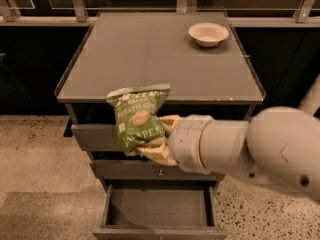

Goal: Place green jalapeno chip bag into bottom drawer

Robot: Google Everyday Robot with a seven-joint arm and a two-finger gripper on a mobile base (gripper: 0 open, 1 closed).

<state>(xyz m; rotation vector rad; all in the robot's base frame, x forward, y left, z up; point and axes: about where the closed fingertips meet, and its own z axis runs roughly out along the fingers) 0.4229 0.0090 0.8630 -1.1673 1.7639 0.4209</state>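
The green jalapeno chip bag (137,117) is held upright in my gripper (161,138), in front of the cabinet's upper drawers. The gripper's tan fingers (156,153) are shut on the bag's right lower side. The white arm (250,146) reaches in from the right. The bottom drawer (159,228) is pulled open below, with a flat grey inside and nothing in it. The bag hangs above the drawer's back part, a little left of its middle.
A small white bowl (208,33) sits at the back right of the grey cabinet top (150,59). A middle drawer with a small knob (160,172) is closed. Speckled floor (35,159) lies to the left and right.
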